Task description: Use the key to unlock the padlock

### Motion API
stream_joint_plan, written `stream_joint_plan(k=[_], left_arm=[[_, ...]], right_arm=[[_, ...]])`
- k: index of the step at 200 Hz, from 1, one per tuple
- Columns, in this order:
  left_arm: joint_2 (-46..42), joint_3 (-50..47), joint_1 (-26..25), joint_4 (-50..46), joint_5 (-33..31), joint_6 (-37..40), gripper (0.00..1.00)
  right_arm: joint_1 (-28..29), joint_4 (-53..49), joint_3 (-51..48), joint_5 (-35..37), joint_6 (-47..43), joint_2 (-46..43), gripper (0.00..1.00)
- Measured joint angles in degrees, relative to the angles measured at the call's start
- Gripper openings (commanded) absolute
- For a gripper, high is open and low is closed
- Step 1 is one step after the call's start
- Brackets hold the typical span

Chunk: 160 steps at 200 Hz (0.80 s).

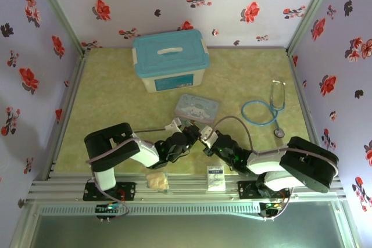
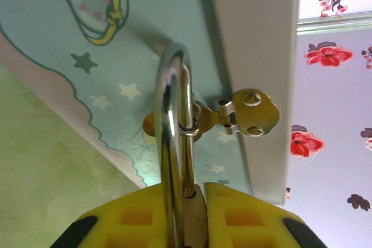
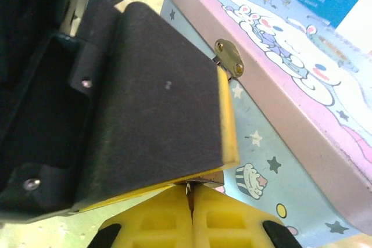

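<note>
My left gripper (image 2: pixel 195 193) is shut on the brass padlock (image 2: pixel 196 219), whose body sits between the yellow fingers. Its silvery shackle (image 2: pixel 174 120) rises from the body and passes through the brass hasp (image 2: pixel 247 111) of the pale blue cartoon tin (image 2: pixel 87 56). My right gripper (image 3: pixel 190 193) is shut on the key (image 3: pixel 188 187), a thin metal sliver at its fingertips, pressed up against the padlock's underside (image 3: pixel 206 179). The left gripper's black pad (image 3: pixel 157 114) hides most of the lock there. In the top view the left gripper (image 1: pixel 189 135) and right gripper (image 1: pixel 208 139) meet in front of the tin (image 1: pixel 196 108).
A blue-lidded storage box (image 1: pixel 170 59) stands at the back. A blue-tubed stethoscope (image 1: pixel 264 108) lies to the right of the tin. A small white box (image 1: pixel 215 177) and a pale lump (image 1: pixel 157 181) rest on the near rail between the arm bases.
</note>
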Motion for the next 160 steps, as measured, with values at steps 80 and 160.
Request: stream_joint_plan(k=[80,160], left_arm=[[0.4,-0.9,0.0,0.7,1.6,0.0,0.0],[0.4,-1.0,0.0,1.0,1.6,0.0,0.0]], right_arm=[[-5.2,7.0,-3.2,-11.6,19.6,1.9,0.0],[-11.3,13.4,-4.7,-22.5,30.8,5.0,0.07]])
